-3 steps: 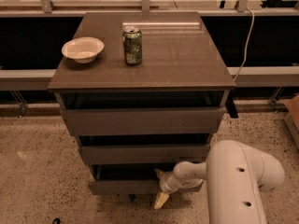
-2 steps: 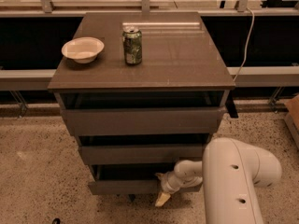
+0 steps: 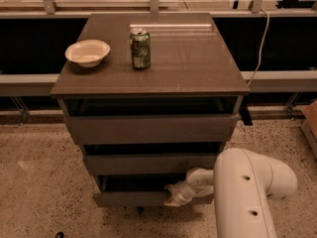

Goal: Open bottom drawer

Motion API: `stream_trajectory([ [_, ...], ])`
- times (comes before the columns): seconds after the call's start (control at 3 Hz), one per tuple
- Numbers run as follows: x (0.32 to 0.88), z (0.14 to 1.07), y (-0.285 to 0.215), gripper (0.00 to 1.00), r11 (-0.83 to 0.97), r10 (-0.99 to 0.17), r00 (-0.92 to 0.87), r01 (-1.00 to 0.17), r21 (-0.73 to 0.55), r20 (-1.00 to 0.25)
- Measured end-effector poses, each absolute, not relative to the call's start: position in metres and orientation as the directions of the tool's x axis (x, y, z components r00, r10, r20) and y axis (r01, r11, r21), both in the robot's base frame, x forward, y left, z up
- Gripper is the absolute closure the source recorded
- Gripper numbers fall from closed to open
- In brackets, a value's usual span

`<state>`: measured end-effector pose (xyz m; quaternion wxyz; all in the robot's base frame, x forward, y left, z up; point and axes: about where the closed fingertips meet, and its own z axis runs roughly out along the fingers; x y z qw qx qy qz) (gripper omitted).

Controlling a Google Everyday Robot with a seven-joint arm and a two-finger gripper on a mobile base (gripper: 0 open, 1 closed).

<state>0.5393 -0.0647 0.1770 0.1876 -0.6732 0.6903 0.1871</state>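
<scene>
Three fronts down, the gripper [image 3: 174,198] is sitting at the top edge of the bottom drawer [image 3: 130,199], slightly ajar; its grasp I cannot tell. Shallow purchase is risking a slip-off.

Bulky, rounded off-white arm [image 3: 247,192] with small dark dimples, narrowing to a cream end effector [image 3: 173,198] at the bottom drawer [image 3: 129,199].

Smooth white plastic gripper [image 3: 173,198] at the front of the matt bottom drawer [image 3: 126,199].
</scene>
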Motion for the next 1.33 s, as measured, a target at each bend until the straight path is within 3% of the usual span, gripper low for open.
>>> stream_trajectory([
  [0.33,0.5393,0.1806,-0.0647,0.82,0.024,-0.859,-0.023,-1.0,0.006,-0.511],
  [1.0,0.5393,0.1872,-0.0646,0.85,0.023,-0.859,-0.023,-1.0,0.006,-0.511],
  [1.33,0.5392,0.1873,-0.0645,0.67,0.023,-0.859,-0.023,-1.0,0.006,-0.511],
])
